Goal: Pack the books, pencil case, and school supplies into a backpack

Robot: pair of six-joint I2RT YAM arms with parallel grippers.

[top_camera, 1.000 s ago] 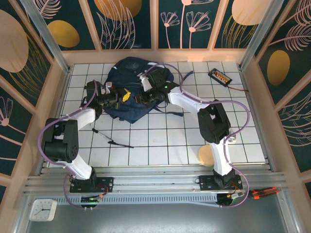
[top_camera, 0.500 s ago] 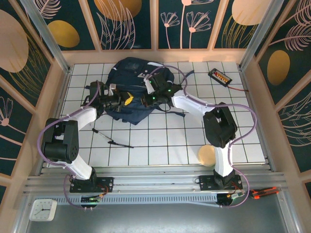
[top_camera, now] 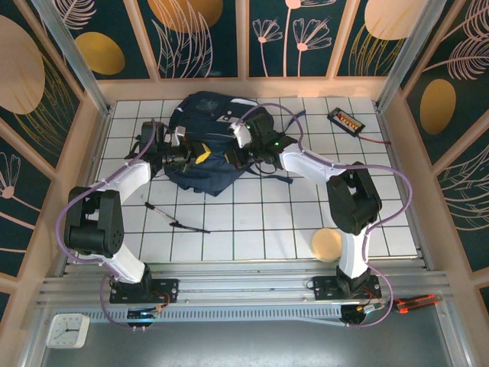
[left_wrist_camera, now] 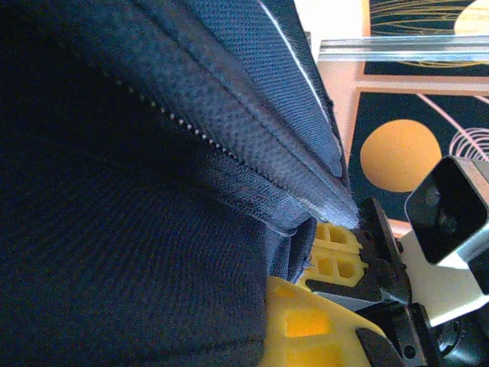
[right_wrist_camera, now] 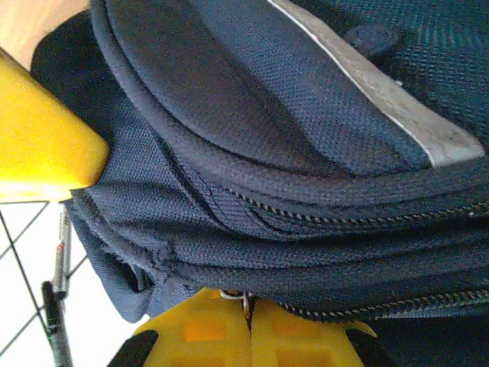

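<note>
Top external view, step in hand: holding the bag by its mouth. The large navy-blue fabric backpack [top_camera: 205, 111] with white-grey trim lies directly under and between the 2 sets of jaws, at the far middle of the white gridded counter [top_camera: 267, 222].

Left jaws: clenched. In the left wrist view the yellow fingertips [left_wrist_camera: 306, 336] pinch a fold of backpack fabric just below a line of zip teeth [left_wrist_camera: 191, 126]. Judged a firm grip on cloth, not on a zip pull.

Right jaws: clenched. In the right wrist view the yellow fingertips [right_wrist_camera: 206, 332] meet with no gap, a small metal ring [right_wrist_camera: 233, 293] and the hem of the backpack caught at the seam between them. Cannot tell whether the ring is a zip pull.

A thin black pen [top_camera: 177, 219] lies on the counter nearside of the left jaws, well apart from them. A round tan disc [top_camera: 327, 245] sits nearside of the right jaws, not part of the job.

Judgement: packing is unfinished, with 1 supply at least left out. Next move calls for drawing the 2 grips apart to spread the mouth, then freeing 1 arm to fetch the pen. Risk: fabric slips from the pinch.
</note>
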